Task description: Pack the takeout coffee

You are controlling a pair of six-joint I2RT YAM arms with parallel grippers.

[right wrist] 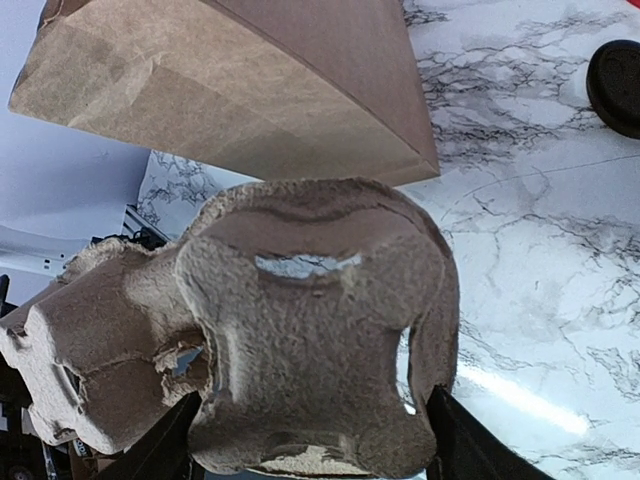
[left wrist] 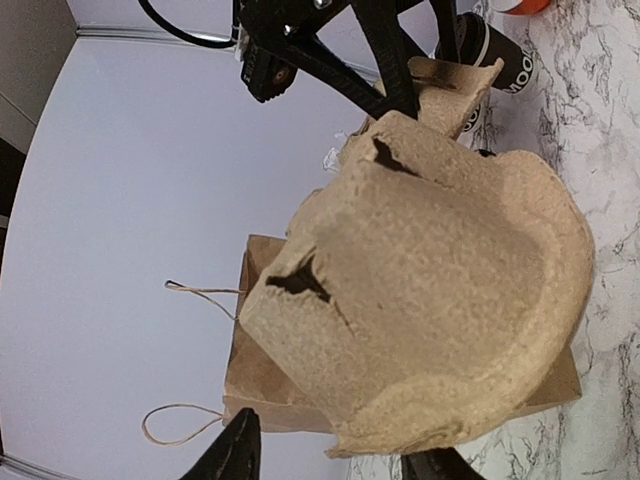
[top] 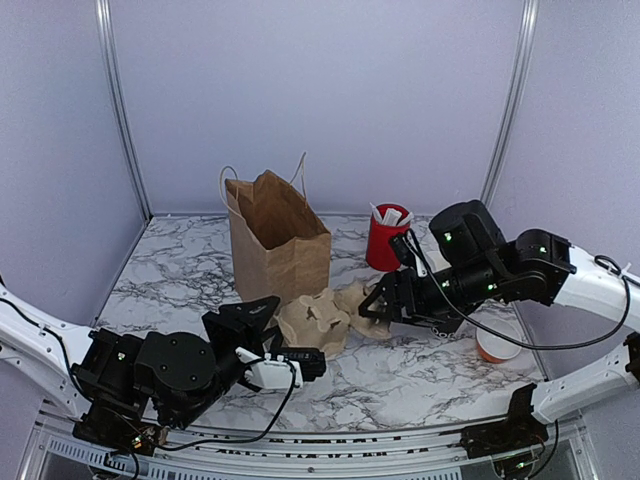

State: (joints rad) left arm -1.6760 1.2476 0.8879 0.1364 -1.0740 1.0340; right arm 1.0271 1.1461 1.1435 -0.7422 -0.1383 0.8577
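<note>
From the top view, the paper bag [top: 275,240] stands open at the middle of the marbled surface [top: 180,280]. The pulp cup carrier [top: 318,320] is just in front of it, and a red tub [top: 384,245] of sachets is off to the bag's right. The left claw [top: 312,360] sits at the carrier's near edge and the right claw [top: 378,305] at its far lobe. The takeout coffee [left wrist: 497,52] shows only partly from above. The right arm covers the rest of it.

In the left wrist view, the carrier fills the frame. The left claw's fingertips [left wrist: 240,452] stand apart, one on each side of the carrier's near rim. Bag shows between one tip and the pulp, so this claw is open and gripping nothing. Past the carrier's far edge, under the right arm, the black cup stands on the surface with its white lettering low on its side. Its long axis is upright.

In the right wrist view, the right claw's fingers [right wrist: 175,445] press both flanks of one carrier pocket, so it is clamped on the carrier. A round black lid [right wrist: 615,85] shows at the frame's edge, but I cannot tell whether it sits on the cup.

The coffee lies across the carrier from the left claw and much nearer the right arm. The right claw is occupied, so the free left claw would have to reach over or around the carrier.
</note>
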